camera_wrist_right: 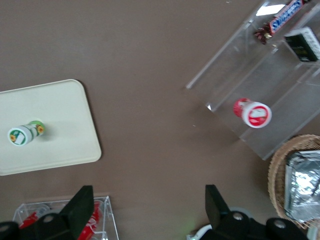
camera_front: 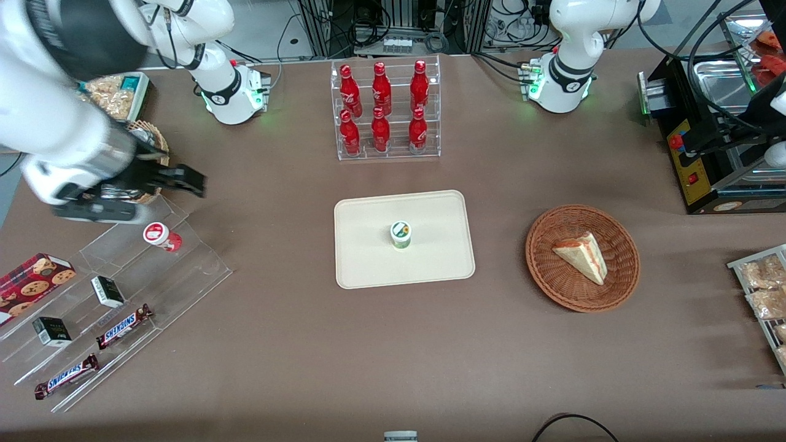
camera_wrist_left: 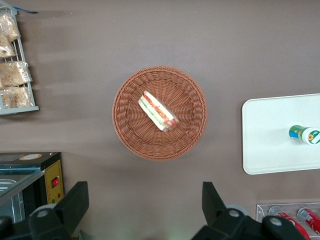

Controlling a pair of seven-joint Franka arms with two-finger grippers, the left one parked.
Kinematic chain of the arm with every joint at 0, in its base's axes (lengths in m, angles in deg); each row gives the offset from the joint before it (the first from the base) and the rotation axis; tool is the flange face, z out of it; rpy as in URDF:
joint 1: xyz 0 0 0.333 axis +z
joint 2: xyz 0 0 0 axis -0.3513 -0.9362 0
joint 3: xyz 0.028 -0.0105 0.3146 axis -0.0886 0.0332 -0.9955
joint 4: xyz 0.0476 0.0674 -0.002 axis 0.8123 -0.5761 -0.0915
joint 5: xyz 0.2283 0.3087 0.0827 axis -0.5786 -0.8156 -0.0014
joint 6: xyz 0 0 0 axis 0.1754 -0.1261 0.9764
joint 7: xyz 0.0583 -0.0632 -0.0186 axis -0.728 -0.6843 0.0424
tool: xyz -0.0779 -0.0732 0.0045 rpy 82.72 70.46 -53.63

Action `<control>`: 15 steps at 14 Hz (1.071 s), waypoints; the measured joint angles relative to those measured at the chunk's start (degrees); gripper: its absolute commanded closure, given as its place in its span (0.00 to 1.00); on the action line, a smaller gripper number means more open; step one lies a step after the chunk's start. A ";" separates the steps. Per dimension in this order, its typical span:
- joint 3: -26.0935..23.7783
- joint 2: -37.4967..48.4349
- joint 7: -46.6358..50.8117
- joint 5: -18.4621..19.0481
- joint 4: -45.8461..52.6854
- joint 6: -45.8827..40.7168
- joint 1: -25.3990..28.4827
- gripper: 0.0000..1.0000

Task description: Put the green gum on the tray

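The green gum (camera_front: 401, 235) stands upright on the cream tray (camera_front: 368, 264) in the middle of the table, its white lid up. It also shows on the tray (camera_wrist_right: 60, 130) in the right wrist view (camera_wrist_right: 24, 134) and in the left wrist view (camera_wrist_left: 304, 134). My right gripper (camera_front: 186, 180) is open and empty. It hangs high over the working arm's end of the table, above bare table between the clear acrylic shelf (camera_front: 123, 288) and the tray. In its wrist view the gripper (camera_wrist_right: 148, 196) has bare brown table and the end of the red bottle rack between its fingers.
A red gum bottle (camera_front: 158, 235) sits on the acrylic shelf with Snickers bars (camera_front: 124, 326) and small black boxes. A clear rack of red cola bottles (camera_front: 385, 110) stands farther from the camera than the tray. A wicker basket (camera_front: 556, 288) holds a sandwich. A black machine (camera_front: 700, 153) stands at the parked arm's end.
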State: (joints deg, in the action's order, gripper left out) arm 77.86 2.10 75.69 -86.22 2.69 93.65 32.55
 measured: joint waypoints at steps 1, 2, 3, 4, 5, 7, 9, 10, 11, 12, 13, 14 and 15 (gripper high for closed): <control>0.09 1.00 -1.18 0.00 -0.01 -1.58 -1.98 0.01; 0.45 1.91 -2.01 0.00 -0.04 -2.73 -3.24 0.01; 1.28 2.73 -3.20 0.01 -0.09 -3.48 -3.71 0.01; 2.48 3.42 -5.09 0.05 -0.17 -4.21 -3.73 0.01; 3.83 3.94 -7.27 0.09 -0.40 -4.59 -3.74 0.01; 6.90 4.30 -11.55 0.12 -0.84 -4.66 -3.76 0.01; 9.59 4.29 -14.90 0.12 -1.12 -4.65 -3.81 0.01; 10.51 4.29 -16.31 0.12 -1.22 -4.63 -3.82 0.01; 11.12 4.29 -17.83 0.16 -1.28 -4.55 -3.82 0.01; 11.49 4.29 -19.05 0.54 -1.31 -4.43 -3.82 0.01; 11.60 4.29 -19.71 1.19 -1.32 -4.38 -3.90 0.01; 11.50 4.27 -20.07 1.72 -1.33 -4.37 -4.21 0.01; 10.97 4.24 -20.54 1.89 -1.36 -4.34 -4.96 0.01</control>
State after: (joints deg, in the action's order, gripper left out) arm 88.83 6.34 55.14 -84.33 1.33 89.31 27.59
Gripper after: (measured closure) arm 0.009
